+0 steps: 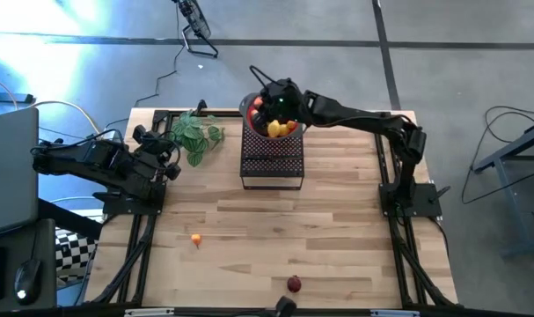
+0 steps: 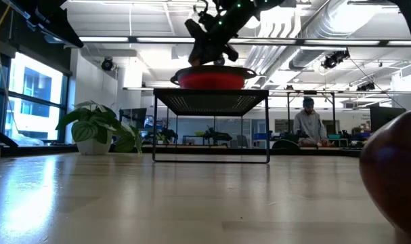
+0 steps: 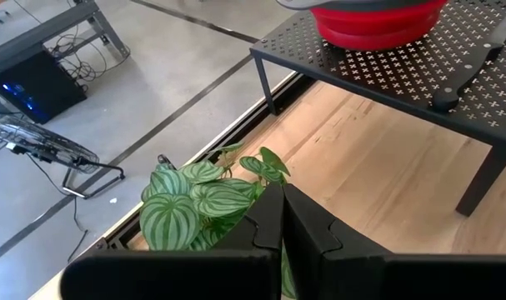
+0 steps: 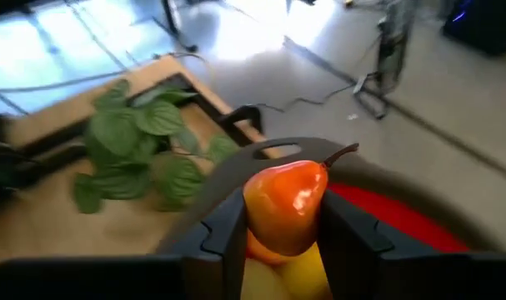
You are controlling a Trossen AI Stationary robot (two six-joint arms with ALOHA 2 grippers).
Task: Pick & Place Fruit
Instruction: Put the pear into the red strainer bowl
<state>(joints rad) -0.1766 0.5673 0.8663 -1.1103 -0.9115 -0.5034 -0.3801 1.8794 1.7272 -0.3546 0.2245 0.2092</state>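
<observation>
Right gripper (image 4: 282, 237): over the red bowl (image 1: 249, 106), fingers clamped on either side of an orange pear (image 4: 286, 206) with a short dark stem; the pear sits upright between the pads, above yellow fruit.
Red bowl: stands on the black mesh stand (image 1: 271, 160), at the stand's far end; it holds a heap of fruit (image 1: 280, 129) in yellow, orange and red. From the low view the bowl (image 2: 212, 78) rests on the stand's top (image 2: 210, 100) with the right arm directly above it.
Left gripper (image 3: 283, 218): parked at the table's left edge, well apart from the stand, fingers pressed together with nothing between them, pointing toward the potted plant (image 3: 198, 200).
Potted plant: striped green leaves, on the table (image 1: 337, 220) just left of the stand.
Small orange fruit (image 1: 196, 238): alone on the wood, nearer than the stand and to its left.
Dark red fruit (image 1: 294, 283): alone near the table's front edge, in front of the stand; it looms at the edge of the low view (image 2: 395, 173).
Knife (image 3: 473, 67): black handle, lying on the stand's mesh beside the bowl.
Person (image 2: 310, 125): far behind the table, in the room.
</observation>
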